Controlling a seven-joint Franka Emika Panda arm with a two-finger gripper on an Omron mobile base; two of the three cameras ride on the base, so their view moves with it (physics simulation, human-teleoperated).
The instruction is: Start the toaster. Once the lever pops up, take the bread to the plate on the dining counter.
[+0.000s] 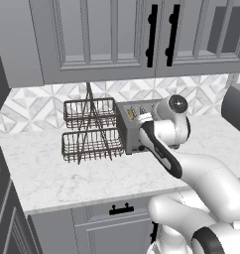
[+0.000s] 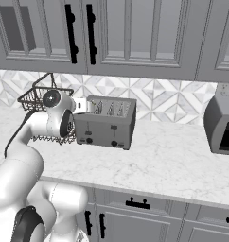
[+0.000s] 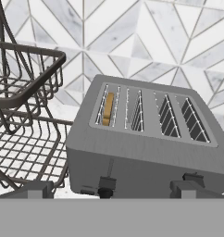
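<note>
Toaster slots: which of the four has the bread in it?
The end slot nearest the wire basket rack: a golden slice of bread stands in it; the toaster's other three are empty.

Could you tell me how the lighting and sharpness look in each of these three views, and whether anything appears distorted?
Left base view: flat, even rendered light, the toaster and wire basket rack somewhat soft-edged. Right base view: equally even, no glare on the toaster's steel, only faint shading on the worktop. Hand view: sharpest; the bread reads clearly in its slot, and the toaster looks tilted and splayed by perspective.
</note>
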